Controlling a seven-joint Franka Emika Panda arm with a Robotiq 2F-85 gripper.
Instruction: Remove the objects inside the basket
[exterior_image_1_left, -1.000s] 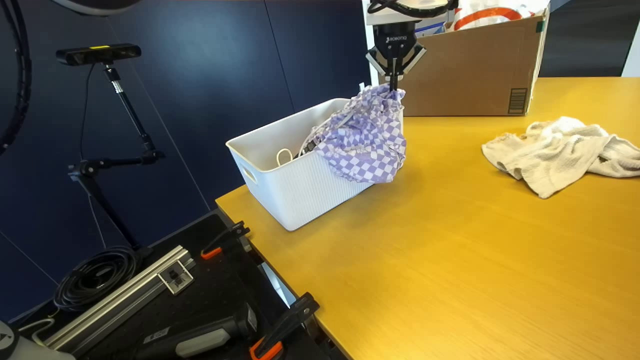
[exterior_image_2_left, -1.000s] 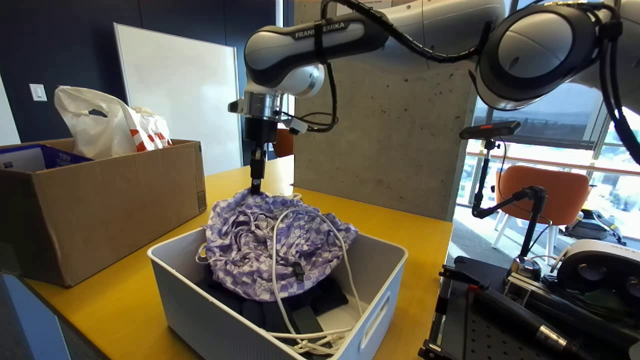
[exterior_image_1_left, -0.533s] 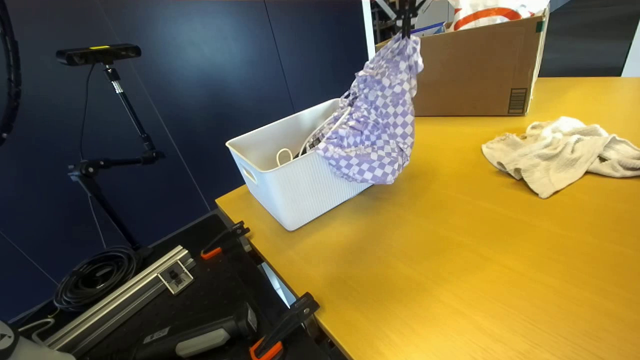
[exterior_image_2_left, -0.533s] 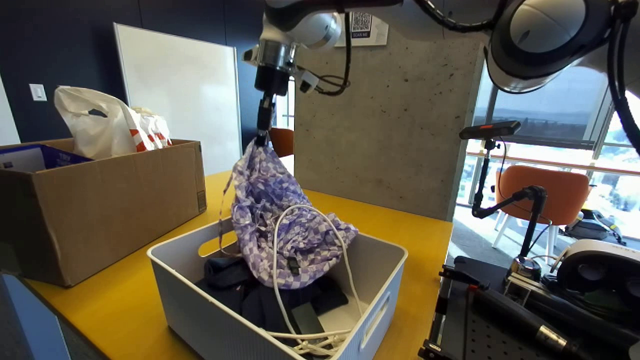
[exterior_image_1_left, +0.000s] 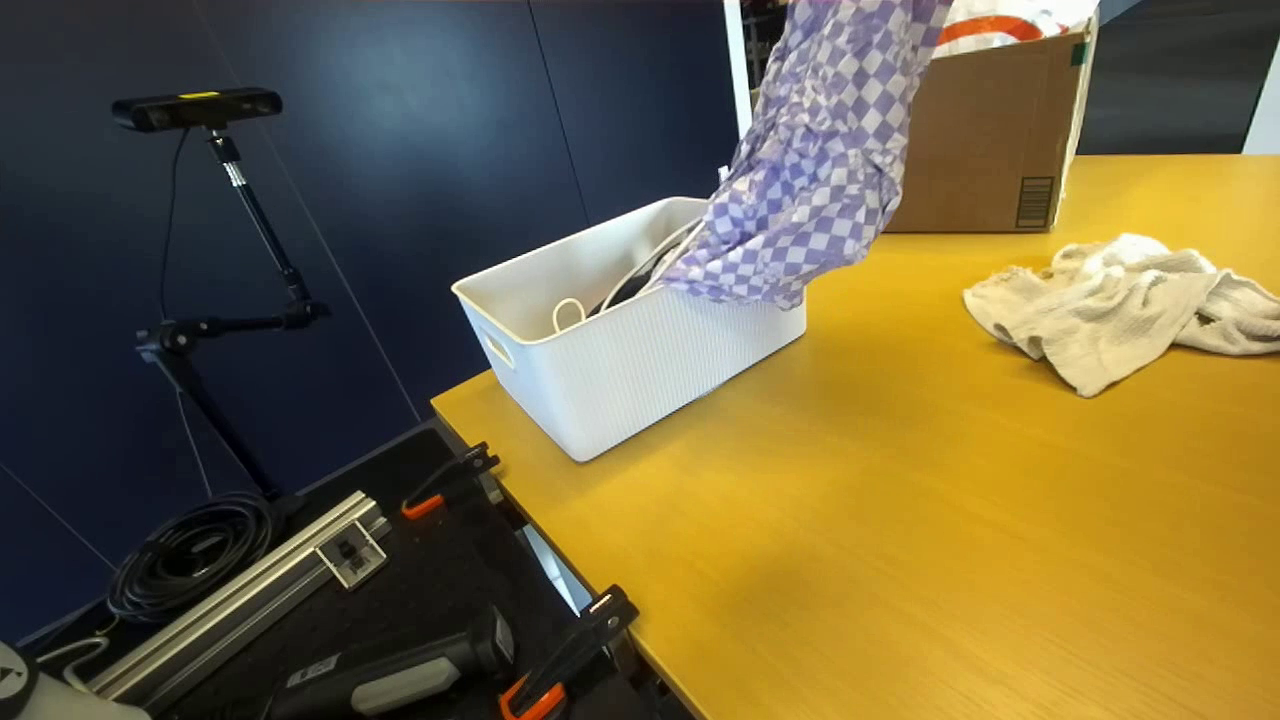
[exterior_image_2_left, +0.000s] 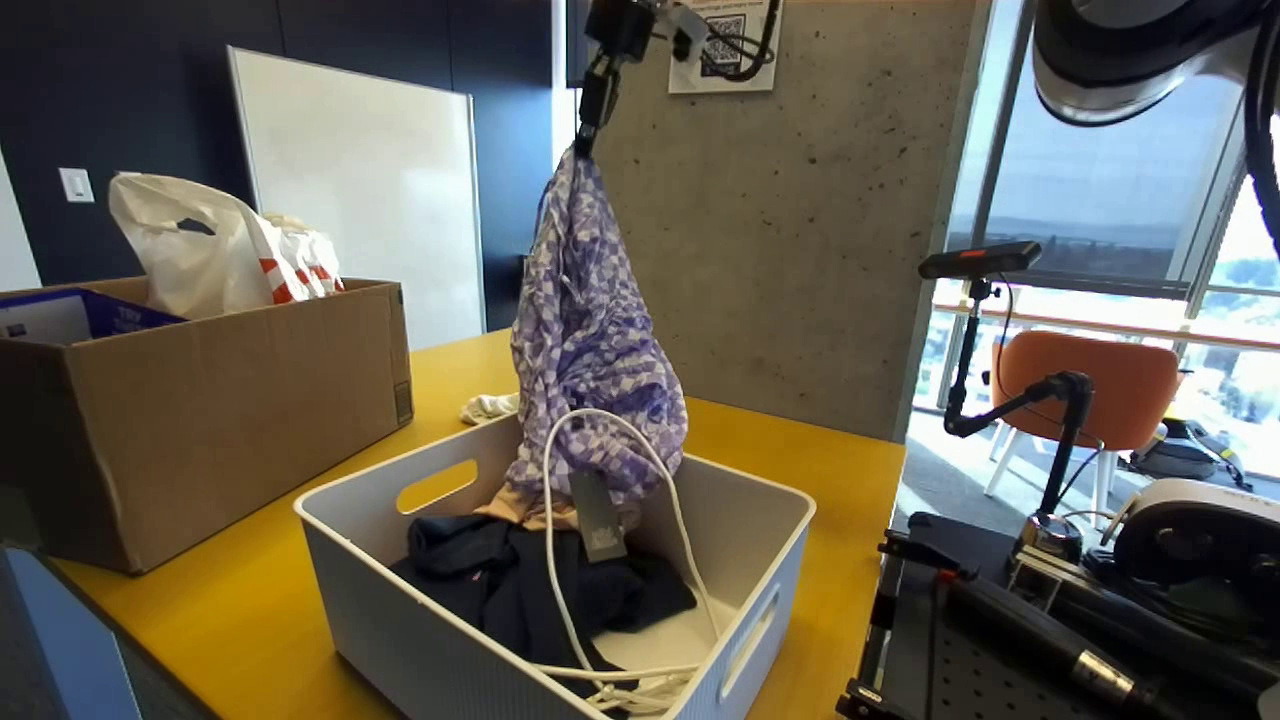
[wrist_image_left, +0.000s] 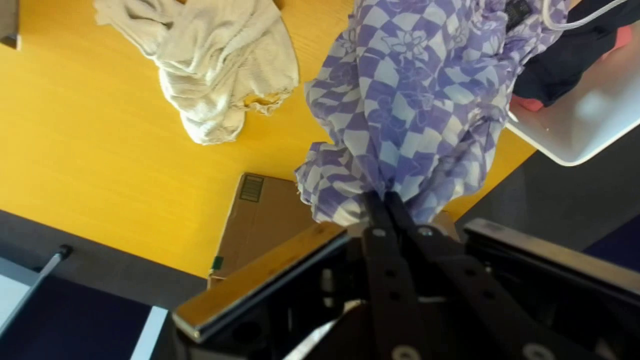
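Observation:
My gripper (exterior_image_2_left: 585, 142) is shut on the top of the lilac-and-white checked garment (exterior_image_2_left: 600, 330), high above the basket (exterior_image_2_left: 365, 610). In the wrist view the fingertips pinch a gathered fold of this garment (wrist_image_left: 407, 95). Its lower end hangs inside the basket and, in an exterior view, drapes over the rim of the basket (exterior_image_1_left: 640, 380); the gripper is out of that view. Inside lie a dark navy garment (exterior_image_2_left: 510, 580) and a bit of peach-pink cloth (exterior_image_2_left: 522, 507). Pink cloth (wrist_image_left: 530, 103) peeks from under the navy one in the wrist view.
A white cord (exterior_image_2_left: 553, 540) loops up inside the basket beside a dark tag (exterior_image_2_left: 598, 515). A large cardboard box (exterior_image_2_left: 240, 420) stands close by. A cream-white cloth (exterior_image_1_left: 1130, 300) lies on the table. Clamps (exterior_image_1_left: 570, 650) sit at the table edge.
The gripper has risen and shifted sideways, pulling the checked garment up into a long hanging shape. The peach-pink cloth and more of the navy garment have come into view.

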